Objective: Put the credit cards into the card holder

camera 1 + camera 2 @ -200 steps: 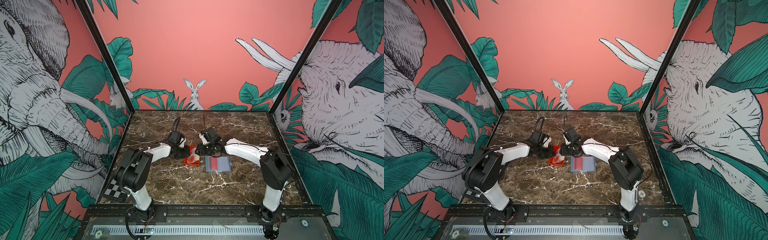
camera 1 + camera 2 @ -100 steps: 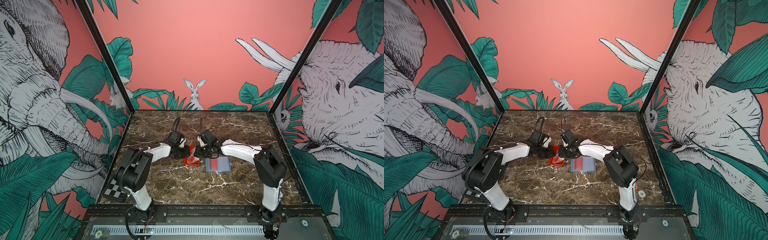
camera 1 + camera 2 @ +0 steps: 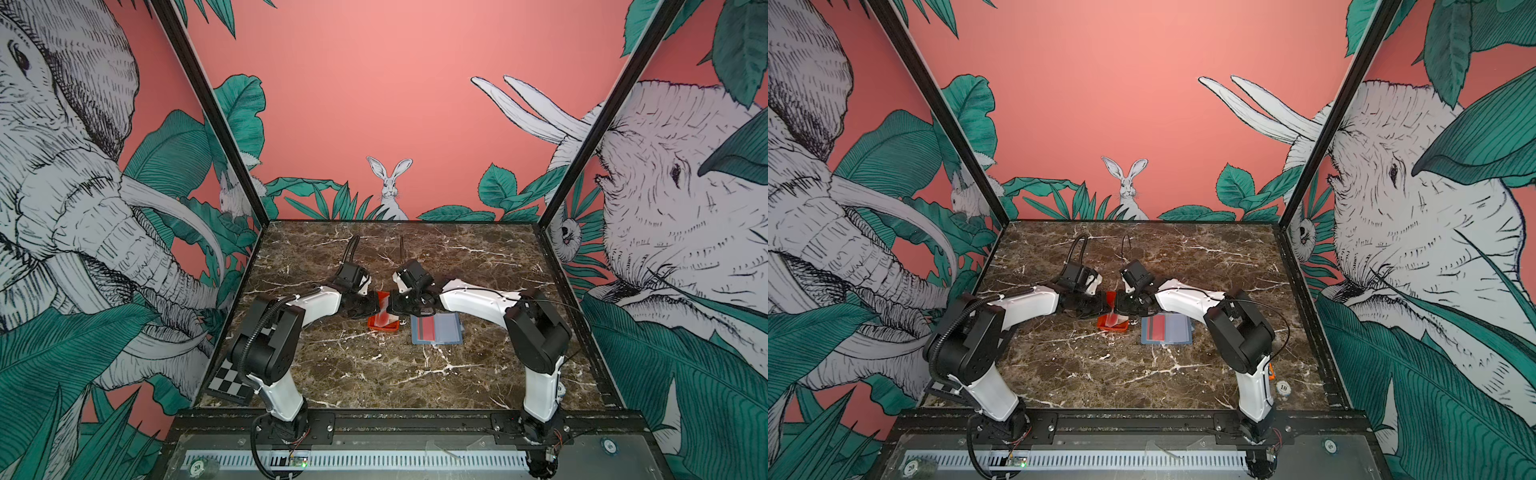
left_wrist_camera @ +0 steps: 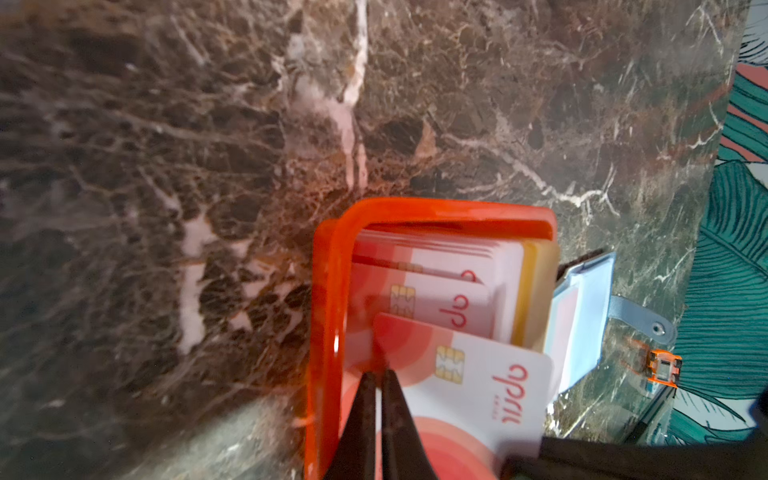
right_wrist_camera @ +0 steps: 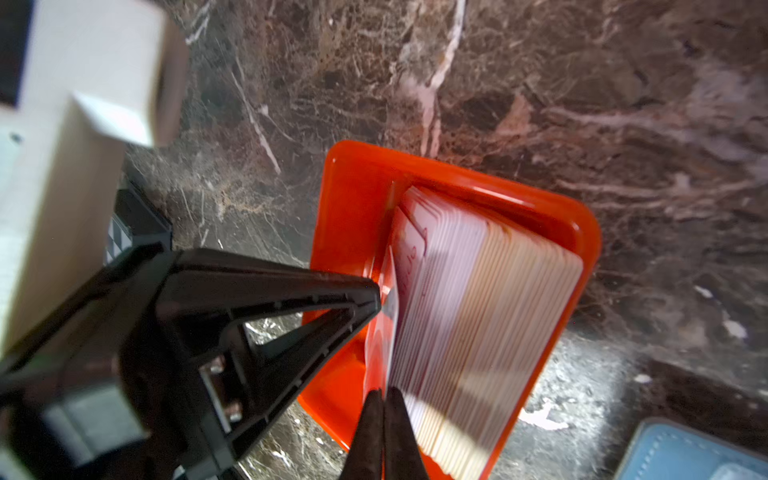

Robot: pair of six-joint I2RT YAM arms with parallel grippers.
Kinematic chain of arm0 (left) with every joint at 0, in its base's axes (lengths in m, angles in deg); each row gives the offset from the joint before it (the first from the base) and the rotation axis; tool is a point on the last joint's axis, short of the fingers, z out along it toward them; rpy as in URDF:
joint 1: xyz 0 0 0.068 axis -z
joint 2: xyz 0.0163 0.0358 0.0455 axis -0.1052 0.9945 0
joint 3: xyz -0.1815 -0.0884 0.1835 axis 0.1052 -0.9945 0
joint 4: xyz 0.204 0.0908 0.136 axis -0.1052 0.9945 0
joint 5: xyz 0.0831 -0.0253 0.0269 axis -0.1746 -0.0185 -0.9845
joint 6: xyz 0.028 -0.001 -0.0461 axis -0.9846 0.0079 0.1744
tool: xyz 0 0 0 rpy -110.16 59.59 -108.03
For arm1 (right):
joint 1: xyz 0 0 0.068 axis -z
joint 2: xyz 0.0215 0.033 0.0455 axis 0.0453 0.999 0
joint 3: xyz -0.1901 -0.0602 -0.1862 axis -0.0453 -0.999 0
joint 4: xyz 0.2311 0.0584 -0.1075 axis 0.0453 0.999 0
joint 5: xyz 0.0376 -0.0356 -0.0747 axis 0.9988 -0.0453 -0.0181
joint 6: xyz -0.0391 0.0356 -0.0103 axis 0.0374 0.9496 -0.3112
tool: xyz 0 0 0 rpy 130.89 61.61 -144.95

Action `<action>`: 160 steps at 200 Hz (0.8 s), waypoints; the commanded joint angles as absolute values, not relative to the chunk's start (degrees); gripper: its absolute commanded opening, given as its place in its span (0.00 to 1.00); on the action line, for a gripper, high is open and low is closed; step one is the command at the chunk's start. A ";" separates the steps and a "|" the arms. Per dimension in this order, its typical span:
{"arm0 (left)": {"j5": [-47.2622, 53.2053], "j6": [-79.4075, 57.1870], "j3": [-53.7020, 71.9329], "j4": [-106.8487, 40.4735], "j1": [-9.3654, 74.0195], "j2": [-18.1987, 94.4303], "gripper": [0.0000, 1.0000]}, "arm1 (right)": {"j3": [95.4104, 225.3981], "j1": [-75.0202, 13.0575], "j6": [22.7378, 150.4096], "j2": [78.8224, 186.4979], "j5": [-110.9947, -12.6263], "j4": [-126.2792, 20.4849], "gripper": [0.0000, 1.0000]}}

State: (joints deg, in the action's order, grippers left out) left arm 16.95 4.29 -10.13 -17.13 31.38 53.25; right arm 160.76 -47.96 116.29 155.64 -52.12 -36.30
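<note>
One credit card [image 4: 469,386], white with red-pink rings and a chip, stands on edge above the orange tray [image 4: 328,291]. My left gripper [image 4: 378,374] is shut on one side of it. My right gripper [image 5: 384,392] is shut on its opposite edge, seen edge-on as a thin credit card [image 5: 390,299]. In both top views the two grippers [image 3: 376,305] [image 3: 391,308] meet over the tray [image 3: 384,326]. A thick stack of credit cards [image 5: 478,324] fills the tray. The card holder [image 3: 436,328] lies open and flat to the tray's right, a red card in its left sleeve.
A checkerboard panel [image 3: 230,380] lies at the front left corner behind the left arm's base. Enclosure walls with black posts close the marble table [image 3: 374,374] on three sides. The card holder's snap tab [image 4: 642,318] points away from the tray.
My right gripper has moved left to the card held up by the left gripper and has shut on its free edge. The left gripper and card have stayed in place.
</note>
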 commanded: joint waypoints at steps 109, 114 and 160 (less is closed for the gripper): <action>21.27 8.33 -17.03 -22.18 31.16 35.06 0.21 | 153.11 -43.33 114.23 141.87 -48.41 -41.54 0.00; 22.08 9.33 -17.80 -24.08 31.17 34.68 0.23 | 152.45 -42.83 113.87 140.99 -48.03 -41.58 0.00; 30.57 18.89 -23.41 -43.57 31.51 35.68 0.32 | 144.45 -35.39 110.45 131.82 -42.58 -41.60 0.00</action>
